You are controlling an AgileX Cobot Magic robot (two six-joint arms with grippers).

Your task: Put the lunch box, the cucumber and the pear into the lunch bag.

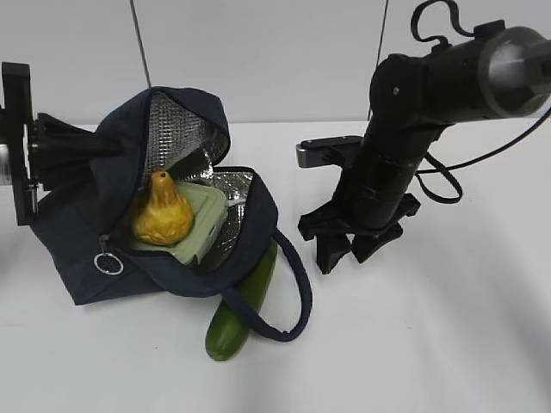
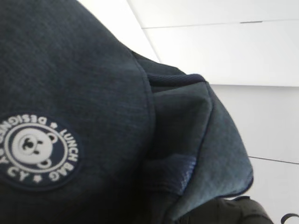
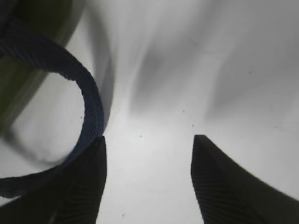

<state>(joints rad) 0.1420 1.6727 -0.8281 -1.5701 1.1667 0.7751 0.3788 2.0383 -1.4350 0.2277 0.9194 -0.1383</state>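
In the exterior view you see the lunch bag lying open at left of centre, with the lunch box and the pear already inside it; the cucumber lies outside on the table, just below the bag's mouth, its long axis running from lower left to upper right, with the strap handle looped over it; your right gripper stands to the right of the cucumber's upper end, near but apart, so I judge it the nearer arm for the pick; the left gripper at the frame's left edge appears clamped on the bag's back fabric.

In the left wrist view the bag's navy cloth and its round bear badge fill the left and middle of the frame; the fingers are hidden.

In the right wrist view the jaws stand spread and empty over bare table; the strap curves through the upper left, passing behind the left finger, and the cucumber shows as a blurred green band in the upper left corner.
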